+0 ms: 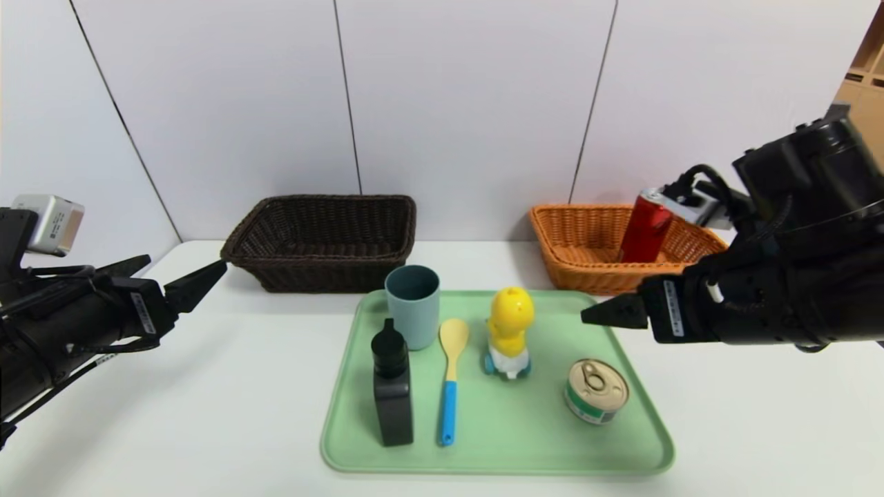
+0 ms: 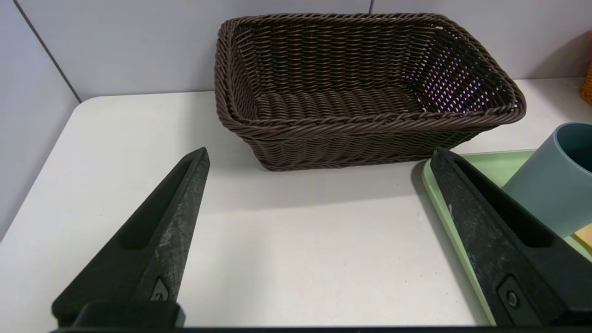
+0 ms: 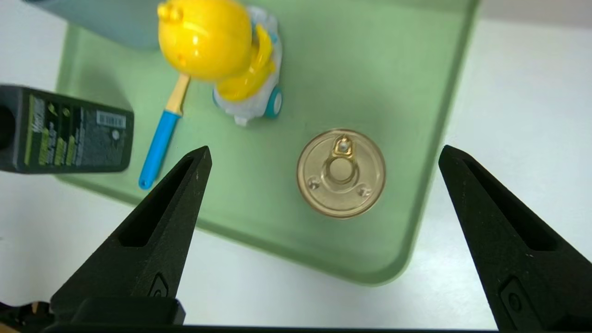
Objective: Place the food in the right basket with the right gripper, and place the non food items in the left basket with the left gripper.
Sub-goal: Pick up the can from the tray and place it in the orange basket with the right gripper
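A tall red can (image 1: 646,228) leans inside the orange right basket (image 1: 587,238). The dark brown left basket (image 1: 324,276) (image 2: 360,134) holds nothing. On the green tray (image 1: 525,442) stand a grey-blue cup (image 1: 413,306), a black bottle (image 1: 392,386), a blue-handled wooden spoon (image 1: 451,379), a yellow duck toy (image 1: 510,331) and a gold-lidded tin (image 1: 596,391) (image 3: 341,173). My right gripper (image 1: 601,314) (image 3: 324,150) hangs open and empty above the tray's right side, over the tin. My left gripper (image 1: 186,262) (image 2: 320,150) is open and empty, left of the tray, in front of the dark basket.
White wall panels close off the table behind both baskets. The tray's left rim (image 2: 490,162) and the cup (image 2: 550,185) sit beside one left fingertip. Bare white tabletop lies left and right of the tray.
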Controlling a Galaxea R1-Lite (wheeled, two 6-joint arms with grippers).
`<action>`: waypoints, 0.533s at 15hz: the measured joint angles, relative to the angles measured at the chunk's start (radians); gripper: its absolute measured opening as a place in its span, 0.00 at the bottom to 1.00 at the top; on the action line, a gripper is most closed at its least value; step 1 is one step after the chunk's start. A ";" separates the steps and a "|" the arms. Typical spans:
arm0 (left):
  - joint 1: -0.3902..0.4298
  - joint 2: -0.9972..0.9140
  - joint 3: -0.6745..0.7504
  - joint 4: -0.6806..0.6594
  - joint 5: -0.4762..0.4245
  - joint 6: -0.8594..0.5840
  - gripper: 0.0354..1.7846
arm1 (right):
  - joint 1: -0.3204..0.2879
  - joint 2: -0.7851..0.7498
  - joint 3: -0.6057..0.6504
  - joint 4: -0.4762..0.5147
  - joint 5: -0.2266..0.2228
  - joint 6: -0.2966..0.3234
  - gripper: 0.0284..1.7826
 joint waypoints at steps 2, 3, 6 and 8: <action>0.001 -0.005 0.005 0.000 0.000 0.000 0.94 | 0.019 0.050 0.026 -0.002 -0.005 -0.003 0.95; 0.002 -0.007 0.006 0.000 0.000 0.000 0.94 | 0.025 0.073 0.040 -0.006 -0.010 -0.006 0.95; 0.002 -0.011 0.008 0.000 0.000 0.000 0.94 | 0.031 0.123 0.081 -0.014 -0.028 -0.011 0.95; 0.002 -0.011 0.011 0.000 0.000 -0.001 0.94 | 0.031 0.140 0.109 -0.035 -0.050 -0.011 0.95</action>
